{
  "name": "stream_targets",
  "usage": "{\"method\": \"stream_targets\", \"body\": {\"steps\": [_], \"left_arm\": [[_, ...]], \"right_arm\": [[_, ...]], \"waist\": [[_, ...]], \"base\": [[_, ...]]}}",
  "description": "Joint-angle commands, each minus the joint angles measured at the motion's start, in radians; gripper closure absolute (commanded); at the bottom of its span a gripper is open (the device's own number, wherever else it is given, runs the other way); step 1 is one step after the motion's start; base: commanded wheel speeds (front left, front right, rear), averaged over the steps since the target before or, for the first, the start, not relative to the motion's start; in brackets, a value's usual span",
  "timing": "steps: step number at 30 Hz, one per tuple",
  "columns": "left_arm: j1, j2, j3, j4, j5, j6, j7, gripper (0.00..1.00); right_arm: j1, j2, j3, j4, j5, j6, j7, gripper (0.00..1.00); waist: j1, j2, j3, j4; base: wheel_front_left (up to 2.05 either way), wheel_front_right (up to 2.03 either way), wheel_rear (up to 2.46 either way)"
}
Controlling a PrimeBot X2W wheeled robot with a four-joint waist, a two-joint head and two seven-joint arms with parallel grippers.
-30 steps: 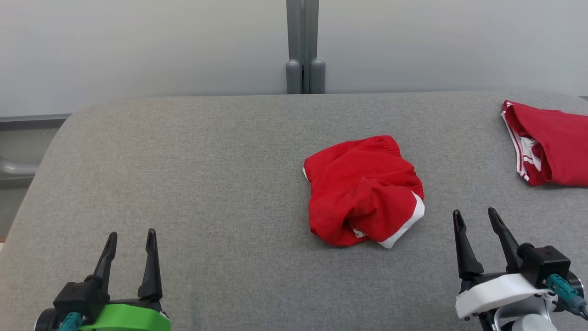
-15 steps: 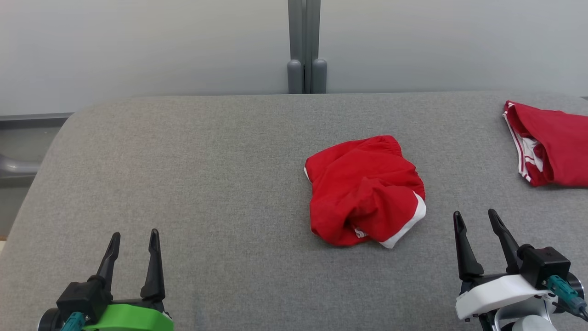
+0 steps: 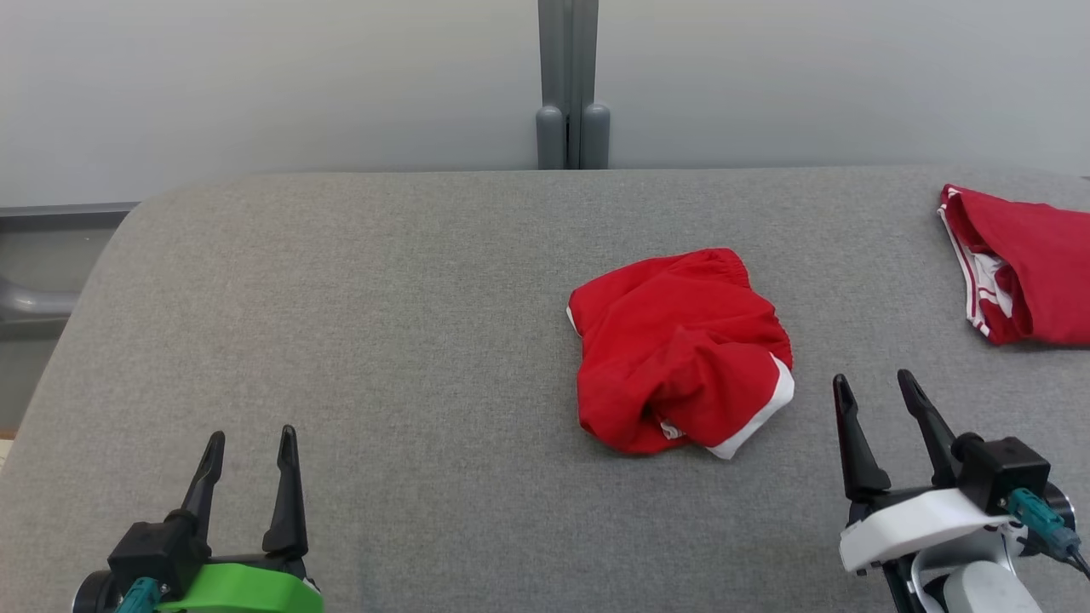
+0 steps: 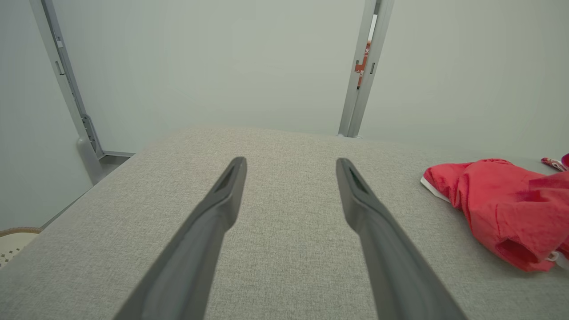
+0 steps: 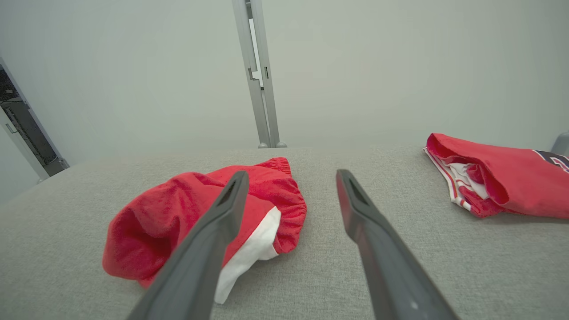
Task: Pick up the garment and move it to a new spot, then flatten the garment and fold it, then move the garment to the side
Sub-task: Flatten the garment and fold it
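A crumpled red garment (image 3: 679, 351) with white trim lies in a heap right of the table's middle; it also appears in the left wrist view (image 4: 498, 209) and the right wrist view (image 5: 178, 218). My right gripper (image 3: 874, 385) stands open just right of and nearer than the heap, not touching it; in its own view its fingers (image 5: 289, 178) spread wide with nothing between them. At the near left my left gripper (image 3: 252, 436) is open and empty, far from the garment, fingers apart in its own view (image 4: 291, 162).
A second red garment (image 3: 1018, 274) with white stripes lies folded at the table's far right edge, also seen in the right wrist view (image 5: 493, 178). The grey fabric table (image 3: 358, 323) has a rounded far-left corner. A grey post (image 3: 570, 85) stands behind it against the pale wall.
The whole head view has drifted slightly, so the camera moved. My right gripper has edged a little forward. The garment lies as before.
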Motion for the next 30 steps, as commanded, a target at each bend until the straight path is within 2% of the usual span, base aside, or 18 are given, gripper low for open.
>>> {"method": "stream_targets", "body": {"steps": [1, 11, 19, 25, 30], "left_arm": [[-0.002, 0.002, -0.002, 0.003, 0.008, -0.003, -0.003, 0.00], [-0.051, -0.010, -0.035, 0.011, 0.018, -0.003, -0.003, 0.00], [-0.084, -0.022, -0.053, 0.010, 0.024, -0.003, -0.003, 0.00], [-0.108, -0.030, -0.060, 0.015, 0.025, -0.003, -0.003, 0.00], [-0.124, -0.034, -0.065, 0.017, 0.030, -0.003, -0.003, 0.00]], "right_arm": [[-0.028, -0.012, 0.005, 0.006, 0.005, -0.002, -0.003, 0.00], [-0.252, -0.101, 0.063, 0.132, 0.005, -0.002, -0.003, 0.00], [-0.403, -0.174, 0.070, 0.309, 0.035, -0.002, -0.003, 0.00], [-0.446, -0.191, 0.075, 0.467, 0.064, -0.002, -0.003, 0.00], [-0.458, -0.180, 0.085, 0.575, 0.085, -0.002, -0.003, 0.00]], "waist": [[0.0000, 0.0000, 0.004, 0.004], [0.0000, 0.0000, 0.061, 0.061], [0.0000, 0.0000, 0.123, 0.115], [0.0000, 0.0000, 0.160, 0.148], [0.0000, 0.0000, 0.188, 0.163]], "base": [[0.00, 0.00, 0.00], [0.00, 0.00, 0.00], [0.00, 0.00, 0.00], [0.00, 0.00, 0.00], [0.00, 0.00, 0.00]]}}
